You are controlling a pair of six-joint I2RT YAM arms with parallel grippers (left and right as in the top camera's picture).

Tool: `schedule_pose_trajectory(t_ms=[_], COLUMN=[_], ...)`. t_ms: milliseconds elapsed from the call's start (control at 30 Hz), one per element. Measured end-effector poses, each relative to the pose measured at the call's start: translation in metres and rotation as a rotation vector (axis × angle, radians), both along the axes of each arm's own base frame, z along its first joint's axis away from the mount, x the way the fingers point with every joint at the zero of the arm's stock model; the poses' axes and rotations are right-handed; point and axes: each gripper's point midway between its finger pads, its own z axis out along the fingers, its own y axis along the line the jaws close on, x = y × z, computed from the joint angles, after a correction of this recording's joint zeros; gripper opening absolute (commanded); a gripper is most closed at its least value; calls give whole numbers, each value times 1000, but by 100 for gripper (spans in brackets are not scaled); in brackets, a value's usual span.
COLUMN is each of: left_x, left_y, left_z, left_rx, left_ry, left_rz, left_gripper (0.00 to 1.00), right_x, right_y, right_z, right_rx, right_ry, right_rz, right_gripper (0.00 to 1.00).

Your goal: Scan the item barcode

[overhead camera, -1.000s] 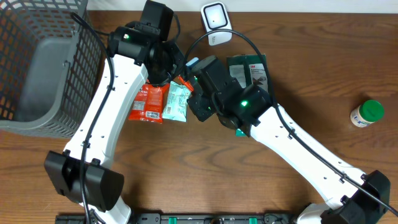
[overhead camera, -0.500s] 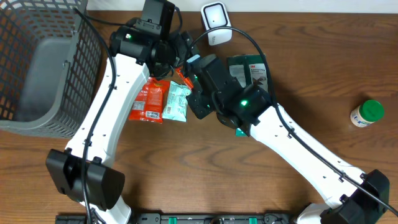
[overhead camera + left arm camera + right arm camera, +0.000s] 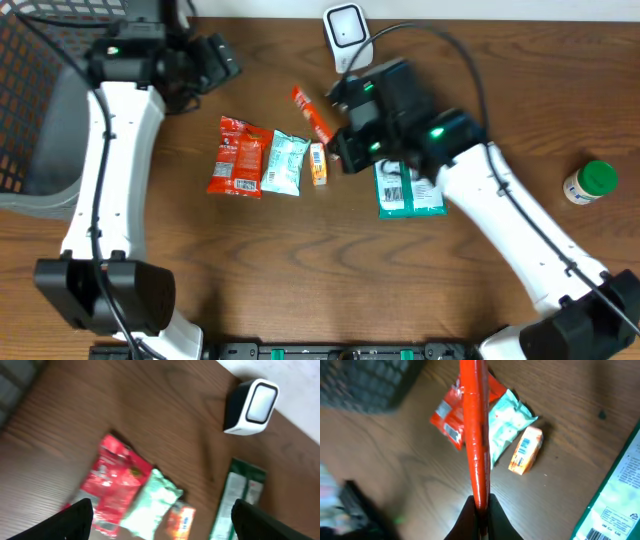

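My right gripper (image 3: 479,512) was pressed together on the lower end of the thin red stick packet (image 3: 474,430), pinching it; the packet stood out straight from the fingers, above the table (image 3: 250,280); seen from overhead, it was slanted just below the white scanner (image 3: 345,32), not touching it; near it a red pouch (image 3: 237,158), a pale green pouch (image 3: 285,163) and a small orange box (image 3: 318,165) lay side by side; my left gripper (image 3: 161,510) hung spread wide and empty, near the basket (image 3: 30,120).
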Motion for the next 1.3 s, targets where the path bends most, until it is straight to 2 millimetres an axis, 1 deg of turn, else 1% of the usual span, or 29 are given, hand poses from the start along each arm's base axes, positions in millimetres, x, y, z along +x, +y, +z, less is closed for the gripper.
schedule_pose_trajectory(t_ms=[133,200,267,300,367,433,533,600,667,733,900,1000,1100,1133,1200,1300], left_x=[-4,-3,-3,-3,-3,-3,-3,-3,-3,-3,-3,-3,-3,-3,-3,-3], left_y=[13,19,24,27,29,30,29,29,30,29,30,29,29,29,29,30], left_z=[2,3,3,3,3,3,3,3,3,2,3,3,3,3,2,3], left_rx=[41,51,58,60,62,65,68,70,70,70,71,70,70,70,70,70], left_ry=[-7,-11,-13,-14,-14,-15,-16,-16,-16,-16,-17,-16,-17,-16,-16,-16], left_rz=[-33,-36,-35,-31,-28,-31,-40,-41,-41,-42,-41,-42,-42,-42,-42,-41], left_gripper=[88,88,88,88,88,89,89,89,89,89,89,89,89,89,89,89], right_x=[20,27,33,39,46,60,80,94,111,132,185,211,233,244,255,269], right_y=[-22,-32,-36,-35,-31,-22,-12,-8,-4,-1,5,3,-5,-13,-24,-39], right_z=[23,41,64,82,101,128,151,156,150,137,84,52,23,9,-3,-31], right_rx=[116,158,193,217,247,307,395,443,492,540,638,691,737,757,783,803], right_ry=[44,56,55,41,23,-12,-28,-37,-21,5,66,95,139,160,169,222], right_rz=[-73,-102,-119,-121,-113,-95,-69,-56,-48,-43,-35,-37,-67,-93,-115,-170], right_gripper=[1,1,1,1,1,1,1,1,1,1,1,1,1,1,1,1])
